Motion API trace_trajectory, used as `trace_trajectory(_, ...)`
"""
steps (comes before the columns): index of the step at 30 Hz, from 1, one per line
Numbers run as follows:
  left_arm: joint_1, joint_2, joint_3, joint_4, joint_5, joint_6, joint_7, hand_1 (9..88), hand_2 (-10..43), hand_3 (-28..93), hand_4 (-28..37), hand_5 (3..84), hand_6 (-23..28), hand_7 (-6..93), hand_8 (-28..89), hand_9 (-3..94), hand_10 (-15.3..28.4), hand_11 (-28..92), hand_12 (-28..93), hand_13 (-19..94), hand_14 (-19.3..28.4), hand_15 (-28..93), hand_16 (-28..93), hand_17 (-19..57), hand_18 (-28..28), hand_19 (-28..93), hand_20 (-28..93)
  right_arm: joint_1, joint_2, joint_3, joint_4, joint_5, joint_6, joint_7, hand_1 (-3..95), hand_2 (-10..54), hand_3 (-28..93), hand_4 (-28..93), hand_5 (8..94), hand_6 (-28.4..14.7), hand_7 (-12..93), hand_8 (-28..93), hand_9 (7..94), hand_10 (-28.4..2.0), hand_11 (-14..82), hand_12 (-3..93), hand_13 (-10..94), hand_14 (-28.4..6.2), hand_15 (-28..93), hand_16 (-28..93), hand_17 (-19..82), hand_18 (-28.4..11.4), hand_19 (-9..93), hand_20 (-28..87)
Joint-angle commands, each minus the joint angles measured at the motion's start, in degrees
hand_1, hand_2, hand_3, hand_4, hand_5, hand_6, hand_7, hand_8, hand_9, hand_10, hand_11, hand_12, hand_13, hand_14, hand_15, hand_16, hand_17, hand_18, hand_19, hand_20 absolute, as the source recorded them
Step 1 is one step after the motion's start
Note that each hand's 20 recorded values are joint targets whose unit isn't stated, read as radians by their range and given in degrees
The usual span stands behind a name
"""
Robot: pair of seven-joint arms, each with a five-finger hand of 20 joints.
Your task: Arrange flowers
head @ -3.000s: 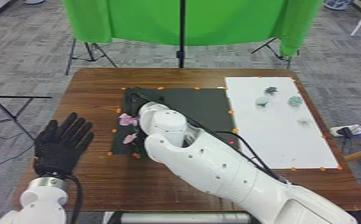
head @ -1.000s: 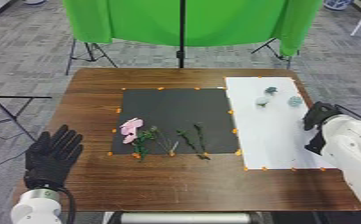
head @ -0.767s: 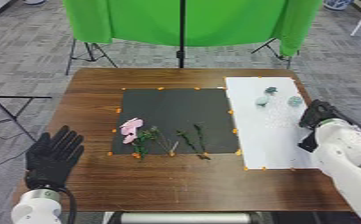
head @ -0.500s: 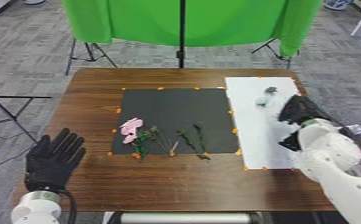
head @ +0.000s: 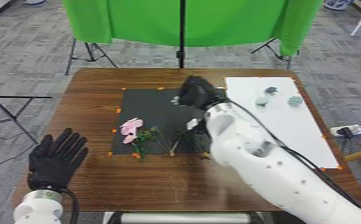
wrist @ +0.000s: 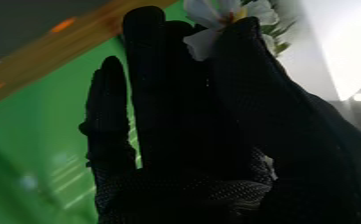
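My right hand [head: 197, 93] pinches the white flower [wrist: 200, 45] between thumb and fingers, seemingly above the black mat [head: 150, 104]. It should be light, its petals easily creased; I'd grip the stem below the bloom. My left hand [head: 56, 159] is relaxed.

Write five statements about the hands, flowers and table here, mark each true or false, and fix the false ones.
1. Pink flowers lie on the dark mat. True.
2. The right hand holds a pink flower. False: it holds a white flower.
3. The left hand is left of the dark mat. True.
4. The blue-green pieces lie on the dark mat. False: they lie on the white sheet.
5. Green cloth hangs beyond the table. True.
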Motion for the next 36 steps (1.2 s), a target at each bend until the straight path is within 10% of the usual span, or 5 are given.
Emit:
trace_trajectory(1, -1.5, 0.9, 0.44, 1.52, 0.03, -1.22, -1.95, 25.9, 18.1, 76, -28.3, 46.1, 10.2, 14.4, -9, 37.8, 15.9, 22, 11, 28, 15.4, 39, -7, -6.1, 13.3, 32, 15, 3.7, -6.6, -7.8, 3.2, -0.9, -4.4, 0.6, 59.8, -7.5, 67, -28, 80.6, -1.2, 17, 4, 76.0, -12.2, 9.1, 20.8, 68, -9.9, 27, 31, 27, -21.6, 76, 36)
trace_trajectory(13, -2.2, 1.77, 1.19, 2.2, -1.05, -2.32, 0.68, 26.1, 18.0, 76, -28.3, 45.7, 9.6, 14.6, -9, 37.9, 15.4, 22, 11, 28, 15.2, 39, -6, -6.0, 13.3, 32, 15, 3.5, -8.1, -9.6, 5.0, -4.4, -1.4, 2.6, 59.9, -7.9, 67, -28, 80.5, -1.4, 17, 4, 75.8, -12.4, 9.3, 20.7, 68, -9.7, 27, 31, 28, -21.8, 77, 36)
trace_trajectory(15, -4.1, 1.84, 1.66, 3.39, -0.82, -1.9, 0.14, 26.1, 18.0, 76, -28.3, 45.8, 9.5, 14.8, -10, 38.0, 15.4, 22, 11, 28, 15.2, 39, -6, -6.0, 13.3, 32, 15, 3.3, -8.7, -8.4, 6.9, -5.2, -1.6, 0.8, 59.9, -7.9, 67, -28, 80.3, -1.4, 17, 4, 75.5, -12.4, 9.3, 20.6, 68, -9.7, 27, 31, 28, -21.8, 77, 36)
trace_trajectory(20, -0.6, 1.73, 0.83, 1.43, -1.83, -1.75, 1.27, 26.2, 18.1, 76, -28.3, 45.9, 9.6, 15.0, -10, 38.1, 15.4, 22, 11, 28, 15.2, 39, -6, -5.9, 13.3, 32, 15, 1.3, -7.3, -9.4, 4.0, -6.6, -1.2, 1.9, 60.7, -9.4, 68, -28, 79.3, -1.7, 16, 3, 74.4, -12.4, 9.9, 19.7, 67, -9.8, 27, 32, 27, -21.8, 77, 35)
trace_trajectory(36, -0.5, 1.63, 1.24, 0.82, -5.02, 0.33, 3.66, 27.0, 18.2, 76, -28.3, 47.4, 9.9, 16.0, -10, 39.9, 15.7, 24, 11, 29, 15.2, 41, -6, -5.4, 13.4, 32, 16, -1.5, -6.3, -9.0, 0.8, -7.3, -6.2, 2.8, 57.6, -9.5, 72, -28, 68.9, -1.6, 17, -8, 67.3, -14.1, 14.0, 14.4, 63, -10.1, 33, 30, 25, -22.2, 76, 34)
